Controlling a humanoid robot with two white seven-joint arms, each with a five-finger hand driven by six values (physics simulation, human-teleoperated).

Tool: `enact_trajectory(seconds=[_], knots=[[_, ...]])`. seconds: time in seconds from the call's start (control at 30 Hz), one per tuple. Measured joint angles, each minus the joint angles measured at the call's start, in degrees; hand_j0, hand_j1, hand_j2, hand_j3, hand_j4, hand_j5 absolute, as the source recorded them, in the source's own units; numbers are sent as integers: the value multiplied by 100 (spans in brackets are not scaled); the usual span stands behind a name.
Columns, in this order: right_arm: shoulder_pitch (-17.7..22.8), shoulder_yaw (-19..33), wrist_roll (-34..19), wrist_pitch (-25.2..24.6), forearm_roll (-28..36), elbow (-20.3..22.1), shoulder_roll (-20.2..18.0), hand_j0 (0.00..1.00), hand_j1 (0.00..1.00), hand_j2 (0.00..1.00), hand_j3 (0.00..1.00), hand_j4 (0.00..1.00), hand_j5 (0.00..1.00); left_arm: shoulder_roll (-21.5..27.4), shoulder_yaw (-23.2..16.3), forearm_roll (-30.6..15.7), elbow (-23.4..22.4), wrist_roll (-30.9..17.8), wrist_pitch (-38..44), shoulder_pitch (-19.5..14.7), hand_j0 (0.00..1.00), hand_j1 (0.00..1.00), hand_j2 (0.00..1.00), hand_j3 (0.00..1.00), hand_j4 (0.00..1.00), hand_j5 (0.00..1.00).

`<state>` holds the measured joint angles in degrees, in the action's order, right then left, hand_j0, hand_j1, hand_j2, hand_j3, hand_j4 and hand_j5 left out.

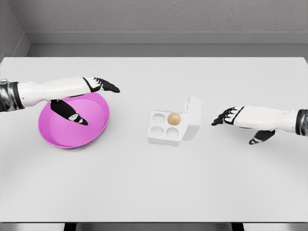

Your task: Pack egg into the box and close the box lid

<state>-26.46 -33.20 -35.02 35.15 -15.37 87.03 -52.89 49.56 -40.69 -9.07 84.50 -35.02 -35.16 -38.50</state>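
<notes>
A white egg box (166,127) sits near the table's middle, its lid (192,117) standing open on the right side. One tan egg (173,118) rests in the far right cup; the other cups look empty. My left hand (94,96) hovers over a pink bowl (91,130) at the left, fingers spread, holding nothing. My right hand (231,122) floats to the right of the lid, a short gap away, fingers relaxed and empty.
The pink bowl holds nothing that I can see. The white table (154,192) ends at a grey wall behind and a front edge at the bottom.
</notes>
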Motion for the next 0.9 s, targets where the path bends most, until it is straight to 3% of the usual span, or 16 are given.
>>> enact_trajectory(seconds=[0.43,0.7,0.9], knots=[[-97,0,0,-1,-2,29,449,100,100,100,100,100,100,13,-21,11,-20,0,0,0,100,100,100,100,100,100],[-229,11,0,0,152,420,493,100,100,100,100,100,100,6,-28,14,-80,0,0,0,100,100,100,100,100,100],[-474,-93,0,-1,236,666,760,100,100,100,100,100,100,1,-30,15,-117,0,0,0,100,100,100,100,100,100]])
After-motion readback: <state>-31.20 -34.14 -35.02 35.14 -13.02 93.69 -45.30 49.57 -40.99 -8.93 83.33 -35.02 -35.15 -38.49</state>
